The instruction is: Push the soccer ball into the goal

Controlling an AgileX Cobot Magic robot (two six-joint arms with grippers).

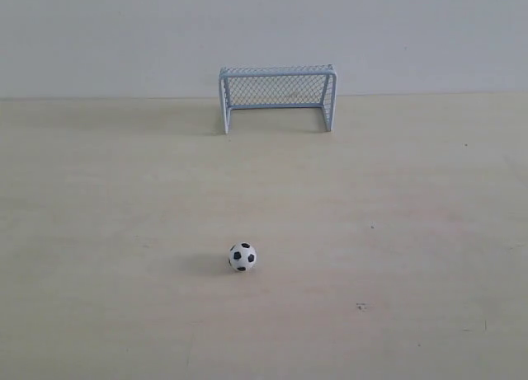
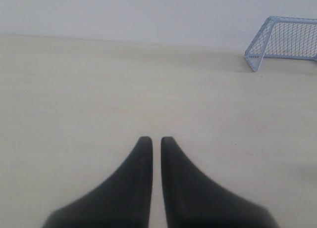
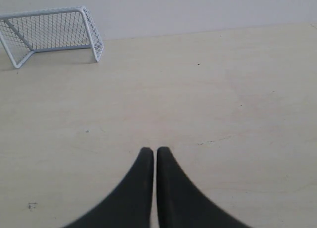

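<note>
Sitting mid-desk, soccer ball lies well apart from goal, lined up with left part of mouth; left tool and right tool both nearly together, empty; risk: off-centre nudge rolls light ball past post

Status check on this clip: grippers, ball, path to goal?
Left gripper and right gripper shut, empty. Small black-and-white soccer ball sits well short of pale blue mesh-netted goal. Path between them clear.
</note>
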